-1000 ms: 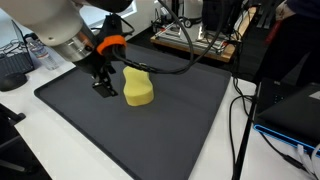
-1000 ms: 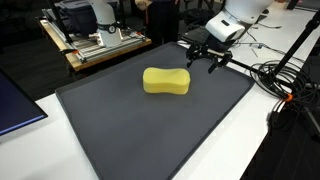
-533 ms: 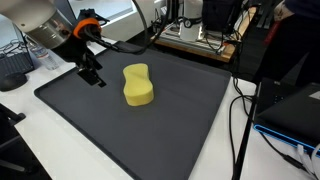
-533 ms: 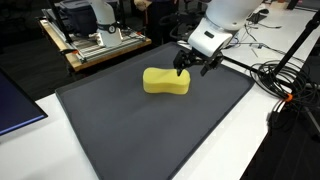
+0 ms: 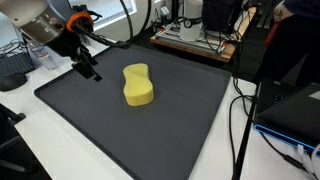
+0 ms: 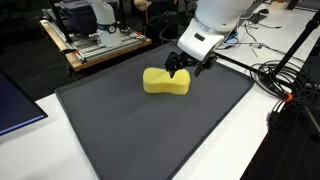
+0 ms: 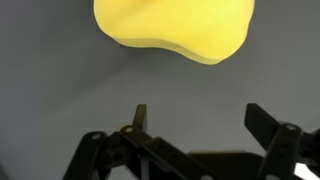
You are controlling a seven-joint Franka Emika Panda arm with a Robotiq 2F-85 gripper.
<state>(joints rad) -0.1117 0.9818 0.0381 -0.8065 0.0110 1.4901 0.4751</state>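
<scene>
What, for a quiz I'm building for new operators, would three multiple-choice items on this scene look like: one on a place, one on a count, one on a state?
1. Where does the yellow sponge lie?
A) in a bowl
B) on the dark mat
C) on a chair

2. How many sponges are there?
A) one
B) two
C) three

3. How does the gripper stand?
A) shut on the sponge
B) shut, empty
C) open, empty

Key:
1 B, the sponge rests flat on the mat in both exterior views.
2 A, every view shows only one.
3 C, the wrist view shows the fingers spread apart with nothing between them, short of the sponge.
</scene>
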